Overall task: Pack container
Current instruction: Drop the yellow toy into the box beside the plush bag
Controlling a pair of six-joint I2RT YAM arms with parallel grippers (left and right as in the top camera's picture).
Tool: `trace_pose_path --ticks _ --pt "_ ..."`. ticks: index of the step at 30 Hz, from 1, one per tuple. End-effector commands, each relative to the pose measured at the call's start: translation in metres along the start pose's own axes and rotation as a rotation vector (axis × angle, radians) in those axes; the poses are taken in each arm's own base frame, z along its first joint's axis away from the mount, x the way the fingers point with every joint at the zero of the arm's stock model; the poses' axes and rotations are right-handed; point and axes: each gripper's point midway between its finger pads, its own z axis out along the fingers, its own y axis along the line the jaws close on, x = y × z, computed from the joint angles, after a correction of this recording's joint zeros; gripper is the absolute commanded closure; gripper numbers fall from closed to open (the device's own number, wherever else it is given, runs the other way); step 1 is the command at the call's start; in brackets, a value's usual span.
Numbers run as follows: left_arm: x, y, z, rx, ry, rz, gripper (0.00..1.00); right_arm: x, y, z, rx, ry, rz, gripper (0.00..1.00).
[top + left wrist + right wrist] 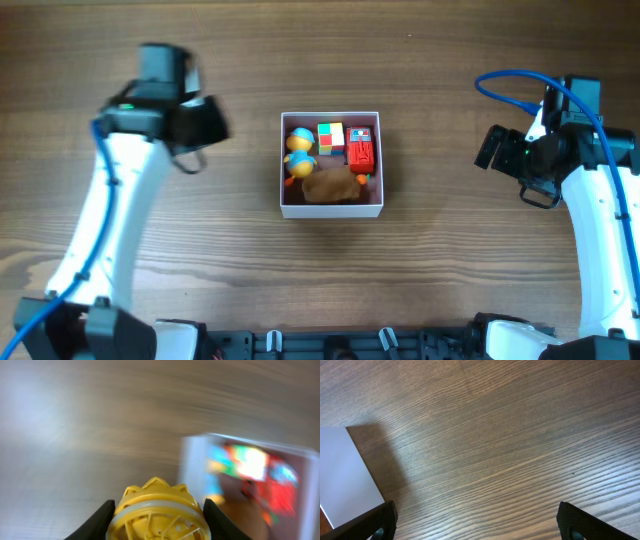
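Note:
The container [331,210] is a square white box with a pinkish inside, at the table's middle. In it lie a blue and yellow duck toy [298,148], a coloured cube [330,137], a red toy [361,152] and a brown toy [332,185]. My left gripper [205,125] is left of the box; in the left wrist view it [157,512] is shut on a yellow ribbed round toy [156,495], with the box [192,460] blurred ahead to the right. My right gripper [490,148] is right of the box, open and empty [476,520]. The box's white wall [345,475] shows at left.
Wooden tabletop [450,250] all round the box. The arm bases stand at the front left [110,330] and front right [600,330]. A blue cable [510,85] loops over the right arm.

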Motion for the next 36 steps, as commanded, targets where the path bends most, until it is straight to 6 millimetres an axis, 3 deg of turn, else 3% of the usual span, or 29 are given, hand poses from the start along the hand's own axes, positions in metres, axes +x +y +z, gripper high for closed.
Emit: trace_pose_path --ticks 1,3,6,11,14,16,17,21,22,25,31,34,36 --pt "0.029 -0.111 -0.015 0.186 -0.057 0.558 0.96 0.001 0.001 0.003 -0.006 0.008 -0.019 0.0" --pt "0.058 -0.163 -0.014 0.248 -0.084 0.782 0.96 0.001 0.001 0.003 -0.006 0.008 -0.019 0.0" --pt "0.083 -0.187 0.003 0.205 -0.074 0.892 0.96 0.001 0.001 0.003 -0.006 0.009 -0.019 0.0" --pt "0.115 -0.19 0.051 0.18 0.063 0.932 0.96 0.001 0.001 0.003 -0.006 0.009 -0.019 0.0" --pt "0.133 -0.184 0.082 0.161 0.16 0.942 0.9 0.001 0.001 0.003 -0.006 0.009 -0.019 0.0" --pt "0.14 -0.18 0.093 0.148 0.194 0.945 0.86 0.001 0.001 0.003 -0.006 0.009 -0.019 0.0" --pt "0.14 -0.18 0.093 0.148 0.197 0.945 0.81 0.001 0.001 0.003 -0.006 0.009 -0.019 0.0" --pt "0.141 -0.179 0.093 0.146 0.201 0.946 0.35 0.001 0.001 0.003 -0.006 0.008 -0.019 0.0" --pt "0.141 -0.179 0.093 0.146 0.201 0.946 0.3 0.001 0.001 0.003 -0.006 0.009 -0.019 0.0" --pt "0.139 -0.179 0.088 0.15 0.191 0.945 0.17 0.001 0.001 0.003 -0.006 0.009 -0.019 0.0" --pt "0.118 -0.181 0.056 0.156 0.099 0.931 0.14 0.001 0.001 0.003 -0.006 0.009 -0.019 0.0" --pt "0.093 -0.166 0.029 0.1 0.026 0.807 0.01 0.001 0.001 0.003 -0.006 0.008 -0.019 0.0" --pt "0.075 -0.148 0.006 0.089 -0.009 0.698 0.0 0.001 0.001 0.003 -0.006 0.008 -0.019 0.0"
